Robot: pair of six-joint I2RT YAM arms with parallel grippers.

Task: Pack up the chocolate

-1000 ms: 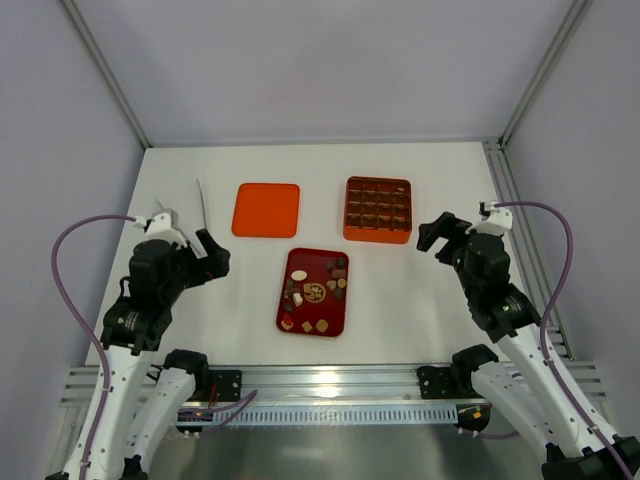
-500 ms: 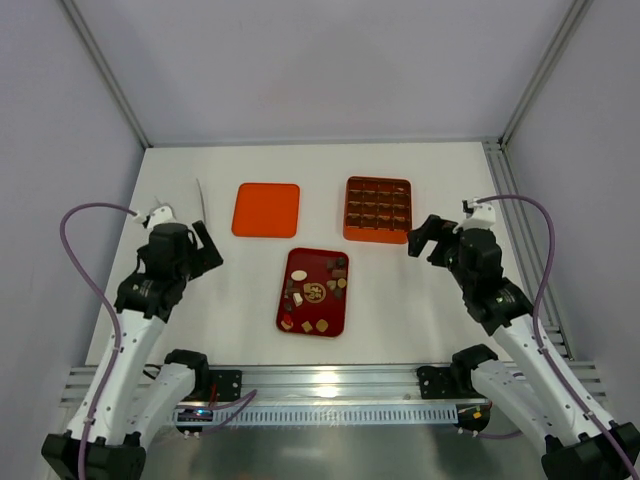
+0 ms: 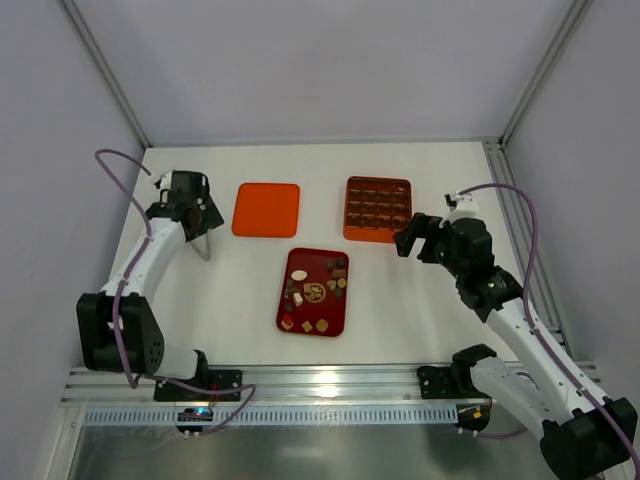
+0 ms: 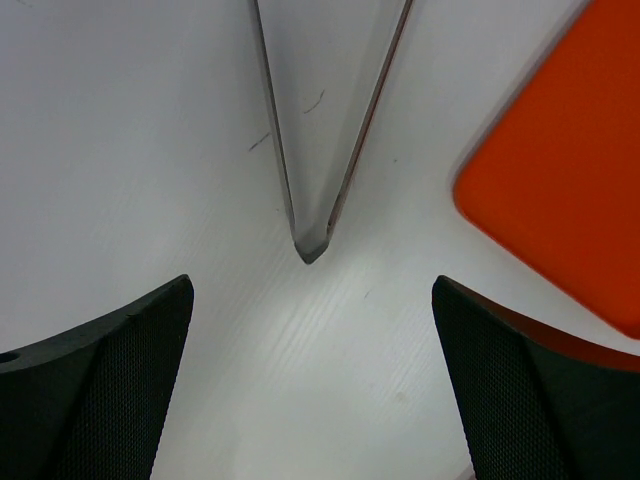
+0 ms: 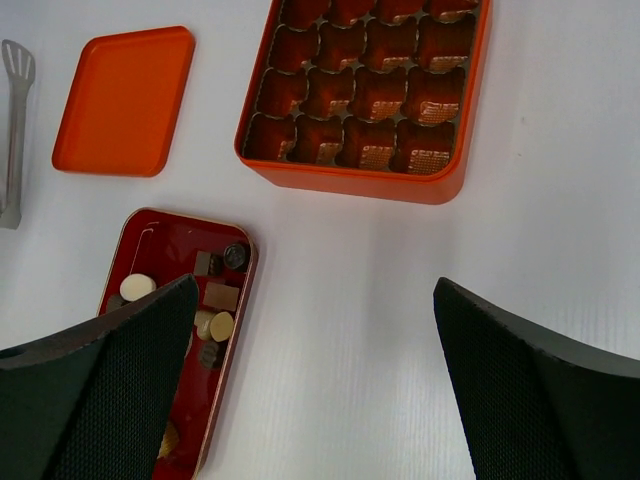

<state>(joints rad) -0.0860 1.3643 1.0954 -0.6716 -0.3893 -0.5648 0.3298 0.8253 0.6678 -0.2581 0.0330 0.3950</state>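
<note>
Chocolate (image 3: 313, 293) loose in red tray (image 3: 311, 258)

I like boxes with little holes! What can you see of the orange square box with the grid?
The orange square box looks like plastic, with rounded corners and low walls. Inside sits a glossy brown liner with a four-by-four grid of cells, all seemingly empty. It lies flat and open on the white table, touching nothing else, right of the flat orange lid.

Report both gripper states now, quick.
Left gripper: open, holding nothing, over the tongs.
Right gripper: open, holding nothing.
</note>
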